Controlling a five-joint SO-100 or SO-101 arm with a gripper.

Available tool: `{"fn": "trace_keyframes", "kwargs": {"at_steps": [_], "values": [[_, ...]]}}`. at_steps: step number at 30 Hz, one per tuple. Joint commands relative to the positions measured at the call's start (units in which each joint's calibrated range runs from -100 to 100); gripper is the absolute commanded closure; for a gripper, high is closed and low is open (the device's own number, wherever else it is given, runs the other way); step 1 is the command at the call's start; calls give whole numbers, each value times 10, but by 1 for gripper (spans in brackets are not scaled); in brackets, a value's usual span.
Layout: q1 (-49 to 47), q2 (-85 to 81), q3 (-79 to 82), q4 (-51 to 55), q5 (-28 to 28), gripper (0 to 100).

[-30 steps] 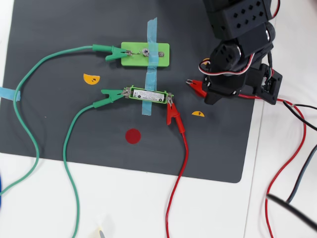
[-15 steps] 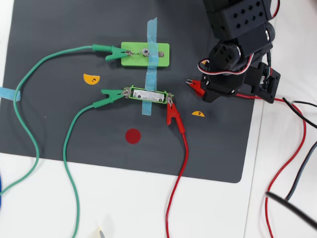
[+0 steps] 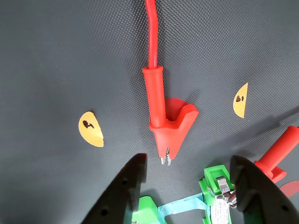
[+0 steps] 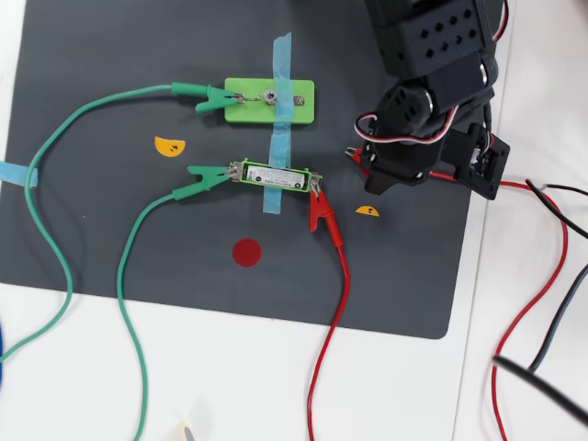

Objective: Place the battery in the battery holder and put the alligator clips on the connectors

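Note:
In the wrist view my gripper (image 3: 187, 161) is open and empty, its two black fingers low in the frame. A loose red alligator clip (image 3: 161, 112) lies on the dark mat just beyond them, its metal tip between the fingertips. The bright-green battery holder (image 3: 212, 179) is at the bottom right with the white battery (image 3: 219, 212) in it. A second red clip (image 3: 280, 154) reaches to the holder's silvery tab (image 3: 226, 186). In the overhead view this clip (image 4: 320, 209) is on the holder's (image 4: 308, 181) right end, and the battery (image 4: 276, 176) lies inside. The arm (image 4: 423, 119) hides the gripper and the loose clip.
Two green clips sit on the light-green block (image 4: 303, 101) and the holder's left end (image 4: 207, 176). Blue tape (image 4: 278, 129) crosses both pieces. Orange half-round stickers (image 3: 91, 128) (image 3: 240, 100) and a red dot (image 4: 246, 251) lie on the mat. Wires trail over the white table.

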Motion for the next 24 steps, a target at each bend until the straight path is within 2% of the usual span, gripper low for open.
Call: {"fn": "trace_keyframes", "kwargs": {"at_steps": [1,24], "values": [[8,-12,-12,2,-3,80],[14,-12,-12,1,-1,80]]}}
